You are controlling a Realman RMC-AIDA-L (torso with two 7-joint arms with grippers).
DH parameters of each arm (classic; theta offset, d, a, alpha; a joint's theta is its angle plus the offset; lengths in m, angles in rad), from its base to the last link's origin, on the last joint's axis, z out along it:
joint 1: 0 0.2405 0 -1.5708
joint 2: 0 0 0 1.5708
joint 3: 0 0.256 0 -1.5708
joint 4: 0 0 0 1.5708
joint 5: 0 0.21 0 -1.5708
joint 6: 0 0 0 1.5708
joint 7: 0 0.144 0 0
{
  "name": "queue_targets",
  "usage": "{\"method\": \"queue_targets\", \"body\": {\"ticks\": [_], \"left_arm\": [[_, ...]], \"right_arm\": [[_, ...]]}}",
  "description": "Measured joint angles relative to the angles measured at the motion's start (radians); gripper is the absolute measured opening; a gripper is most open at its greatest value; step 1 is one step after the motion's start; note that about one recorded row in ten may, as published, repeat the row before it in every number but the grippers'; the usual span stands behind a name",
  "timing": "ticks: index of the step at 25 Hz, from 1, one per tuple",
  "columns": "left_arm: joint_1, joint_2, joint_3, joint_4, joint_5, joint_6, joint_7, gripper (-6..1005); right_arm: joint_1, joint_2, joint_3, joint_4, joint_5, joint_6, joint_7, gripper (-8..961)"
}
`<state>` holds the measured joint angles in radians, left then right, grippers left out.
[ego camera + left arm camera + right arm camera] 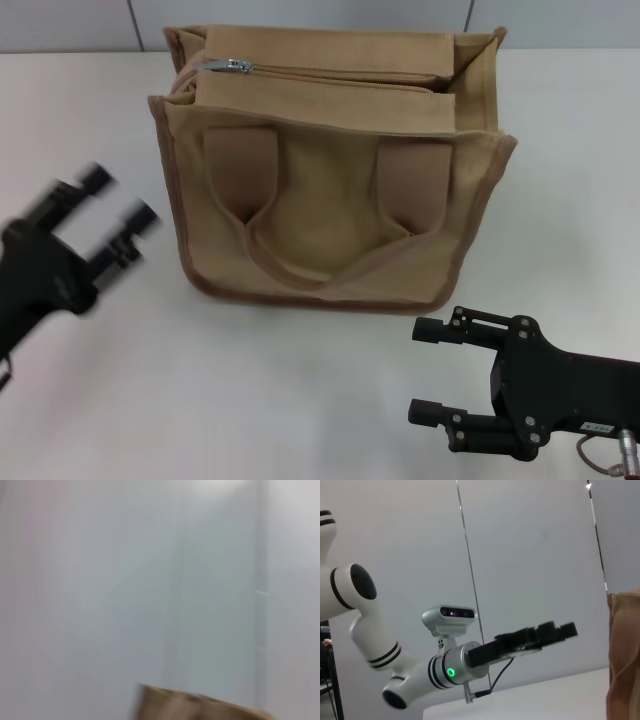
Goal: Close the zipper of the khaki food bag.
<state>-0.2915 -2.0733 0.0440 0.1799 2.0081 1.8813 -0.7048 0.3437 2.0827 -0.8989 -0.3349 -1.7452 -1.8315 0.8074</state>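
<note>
I count one khaki food bag (pixel 330 200) on the worktop (pixel 560 180), w/ one zipper (pixel 330 77), one silver pull tab (pixel 237 66) and two strap handles. Two grippers: left gripper (pixel 122 212) and right gripper (pixel 428 370), each w/ two fingers.

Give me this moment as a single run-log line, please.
zipper: open, pull tab at bag's left end | left gripper: open, left of khaki food bag | right gripper: open, front-right

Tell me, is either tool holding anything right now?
No. The left tool and right tool are both open, apart from the khaki food bag.
</note>
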Motion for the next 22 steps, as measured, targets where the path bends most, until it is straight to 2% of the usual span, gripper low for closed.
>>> {"method": "queue_targets", "body": {"ticks": [3,6,16,22], "left_arm": [[0.003,0.001,-0.138,-0.041,-0.003,-0.066,0.015,696],[-0.03,0.0,-0.207,-0.066,-0.003,-0.176,0.018,696],[-0.123,-0.001,-0.19,-0.095,0.019,-0.34,0.02,695],[-0.142,-0.001,-0.16,-0.102,0.021,-0.357,0.021,695]], "right_arm": [[0.001,0.001,0.0,0.0,0.001,0.0,0.0,730],[0.01,0.001,0.0,0.015,0.001,0.0,-0.004,730],[0.023,0.001,0.004,0.043,0.003,0.002,-0.007,730],[0.023,0.002,0.005,0.049,0.004,0.016,-0.008,729]]}}
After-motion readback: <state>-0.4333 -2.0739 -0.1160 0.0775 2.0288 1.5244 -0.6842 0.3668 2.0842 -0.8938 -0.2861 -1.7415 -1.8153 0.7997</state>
